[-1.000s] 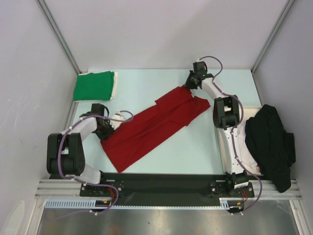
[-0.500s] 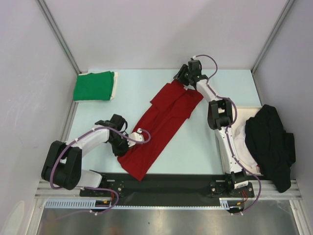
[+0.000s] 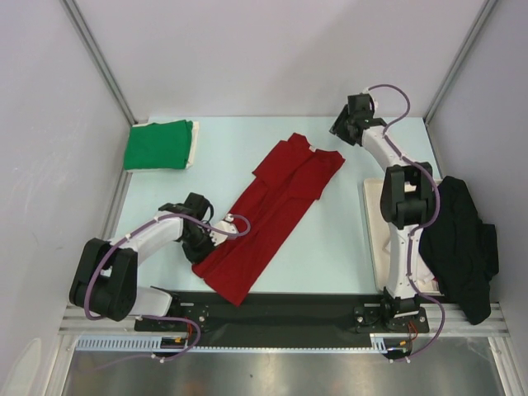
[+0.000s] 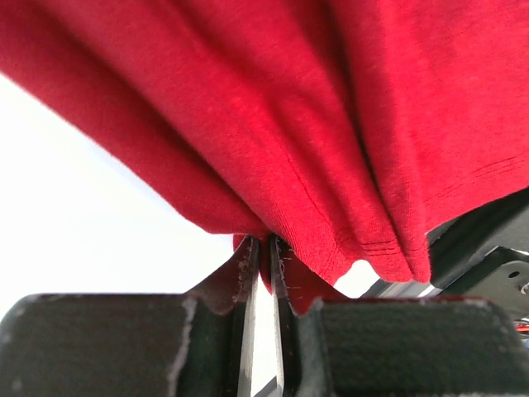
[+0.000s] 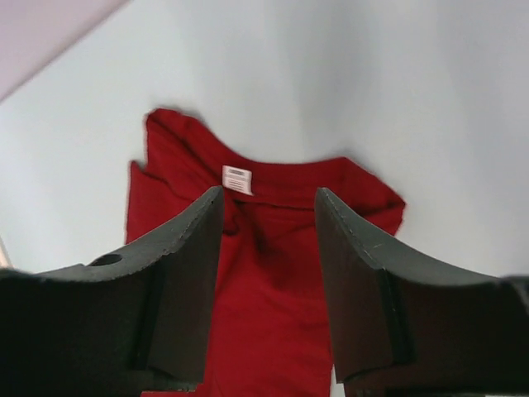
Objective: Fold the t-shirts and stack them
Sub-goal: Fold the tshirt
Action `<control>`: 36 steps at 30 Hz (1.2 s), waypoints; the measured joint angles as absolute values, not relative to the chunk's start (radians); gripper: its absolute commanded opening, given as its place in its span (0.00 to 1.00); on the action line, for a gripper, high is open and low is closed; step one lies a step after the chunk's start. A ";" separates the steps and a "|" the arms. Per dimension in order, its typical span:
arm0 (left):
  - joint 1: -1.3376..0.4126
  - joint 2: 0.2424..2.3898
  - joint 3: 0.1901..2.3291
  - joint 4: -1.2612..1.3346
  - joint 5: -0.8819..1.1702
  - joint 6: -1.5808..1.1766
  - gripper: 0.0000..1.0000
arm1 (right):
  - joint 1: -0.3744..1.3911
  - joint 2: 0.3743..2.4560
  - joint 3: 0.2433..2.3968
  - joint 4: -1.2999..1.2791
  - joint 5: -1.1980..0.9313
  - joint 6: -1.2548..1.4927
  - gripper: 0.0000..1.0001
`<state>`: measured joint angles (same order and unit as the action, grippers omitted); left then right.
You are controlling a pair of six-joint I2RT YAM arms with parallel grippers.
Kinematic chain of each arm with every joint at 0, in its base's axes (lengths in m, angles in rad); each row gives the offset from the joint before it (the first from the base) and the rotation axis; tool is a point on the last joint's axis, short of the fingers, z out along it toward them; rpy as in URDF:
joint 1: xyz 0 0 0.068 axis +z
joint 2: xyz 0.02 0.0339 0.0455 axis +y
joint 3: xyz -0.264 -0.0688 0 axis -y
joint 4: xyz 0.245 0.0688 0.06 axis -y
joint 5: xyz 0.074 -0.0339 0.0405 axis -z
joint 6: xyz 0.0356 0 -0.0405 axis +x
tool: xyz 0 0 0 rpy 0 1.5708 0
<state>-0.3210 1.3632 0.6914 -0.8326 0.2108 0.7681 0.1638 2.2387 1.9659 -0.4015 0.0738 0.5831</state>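
The red t-shirt (image 3: 276, 206) lies folded lengthwise in a long diagonal strip, collar at the far right, hem near the front. Its white neck label (image 5: 237, 179) faces up. My left gripper (image 3: 216, 233) sits at the strip's lower left edge. In the left wrist view its jaws (image 4: 264, 241) are nearly together, with a fold of red cloth (image 4: 331, 165) between the tips. My right gripper (image 3: 342, 128) hangs open beyond the collar, holding nothing (image 5: 269, 194). The green t-shirt (image 3: 157, 144) rests folded at the far left corner.
A black garment (image 3: 458, 239) is heaped at the right over a cream board (image 3: 381, 247). Grey walls and metal posts (image 3: 99, 62) enclose the table. The black base rail (image 3: 272, 309) runs along the near edge.
My right gripper opened, let go of the collar and drew back to the far right. My left gripper carried the shirt's edge toward the front, swinging the strip to a steeper slant.
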 measured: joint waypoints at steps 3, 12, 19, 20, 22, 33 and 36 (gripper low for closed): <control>-0.320 1.363 0.690 -0.831 0.184 0.747 0.15 | 0.157 2.238 1.897 -0.403 0.092 0.594 0.53; -0.320 1.356 0.682 -0.825 0.188 0.731 0.16 | 0.157 2.296 1.814 -0.421 0.099 0.628 0.27; -0.333 1.365 0.690 -0.830 0.257 0.733 0.17 | 0.141 2.376 1.893 -0.359 0.008 0.680 0.00; -0.338 1.371 0.694 -0.830 0.279 0.733 0.17 | 0.139 2.406 1.930 -0.345 -0.012 0.690 0.00; -0.361 1.396 0.715 -0.829 0.341 0.732 0.17 | 0.136 2.508 2.080 -0.332 -0.073 0.726 0.00; -0.630 1.545 0.822 -0.720 0.485 0.643 0.41 | 0.164 2.817 2.521 -0.203 -0.159 0.881 0.61; -0.659 1.525 0.811 -0.708 0.476 0.638 0.47 | 0.163 2.796 2.521 -0.209 -0.154 0.838 0.68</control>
